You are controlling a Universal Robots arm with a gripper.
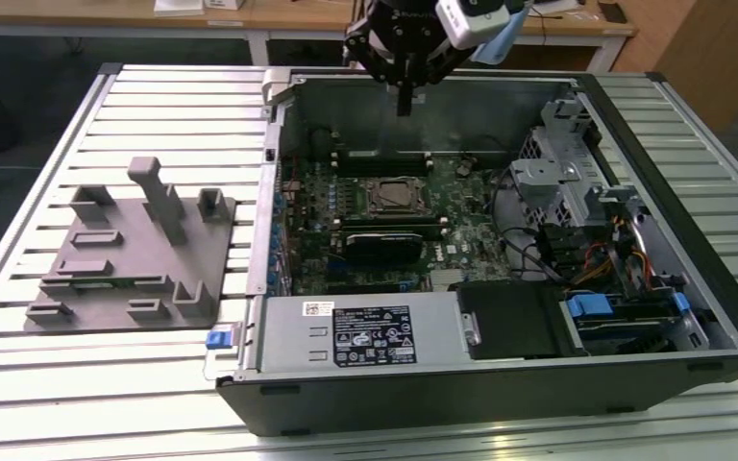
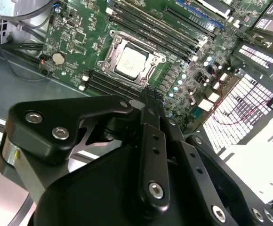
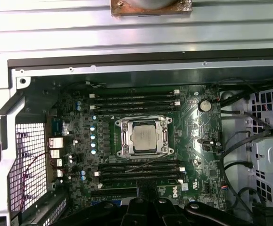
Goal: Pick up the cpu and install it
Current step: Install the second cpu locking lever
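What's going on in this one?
A single robot arm's gripper hangs above the rear of an open computer case, holding nothing, fingers together. The cpu sits in the motherboard socket, seen in both wrist views. A grey fixture block lies beside the case on the slatted table.

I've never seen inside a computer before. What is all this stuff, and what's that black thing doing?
That black thing is a robot arm's claw. One picture looks on from outside; the other two come from cameras riding on the arm, looking down. An open computer case lies on a slatted metal table, beside a grey plastic block holder. Inside is the green motherboard. The shiny silver square is the cpu, the computer's brain, already sitting in its socket. The claw hangs above the case's far end, its fingers together, holding nothing.
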